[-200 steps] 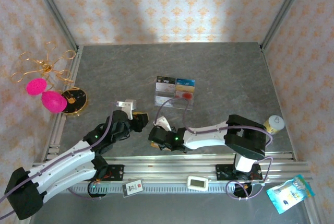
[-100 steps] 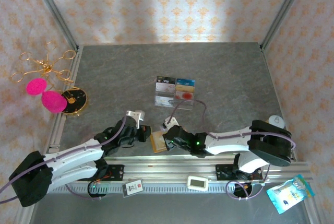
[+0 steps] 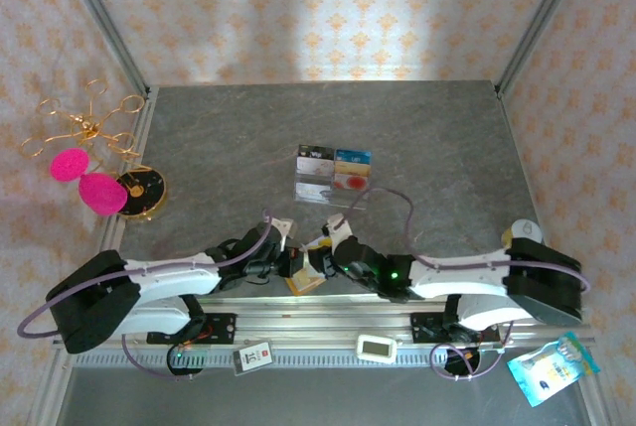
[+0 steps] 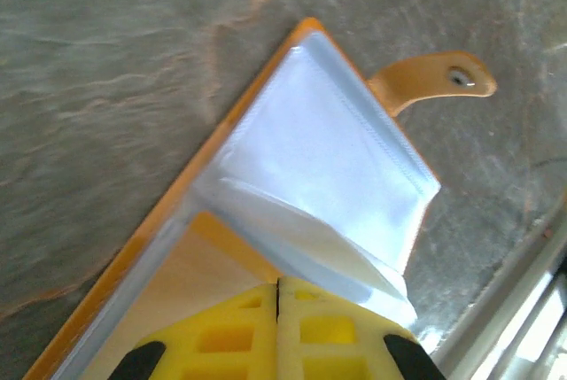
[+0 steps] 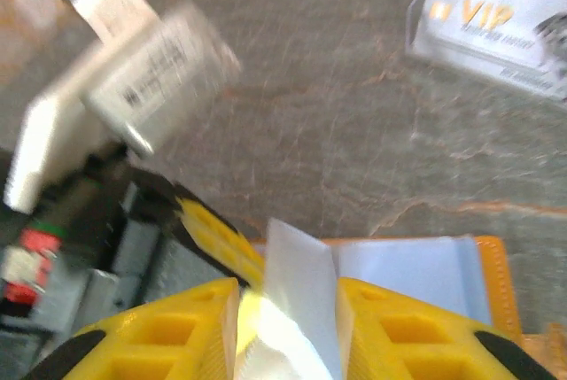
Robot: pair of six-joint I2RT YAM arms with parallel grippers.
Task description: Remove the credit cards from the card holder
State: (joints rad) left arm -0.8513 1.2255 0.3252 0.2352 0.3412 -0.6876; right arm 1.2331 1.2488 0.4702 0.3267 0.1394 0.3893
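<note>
**Materials rundown, mostly plastic tbh**

The card holder (image 4: 319,132) has a smooth orange leather-look rim, and its pale blue-grey sleeves are shiny stitched plastic film. The left gripper (image 4: 277,318) pads (image 4: 221,340) are matt yellow plastic with a moulded grid. The table (image 4: 106,61) looks like matt grey stone — the tray (image 3: 333,188) is clear glossy acrylic.

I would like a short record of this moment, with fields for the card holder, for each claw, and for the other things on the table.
card holder: lying open near the table's front edge, pale inside up, snap tab out to one side
left claw: shut on the card holder's edge
right claw: fingers apart, a pale sleeve of the card holder between them
acrylic tray: farther back, apart from both claws, cards in it
table: grey, marbled
</note>
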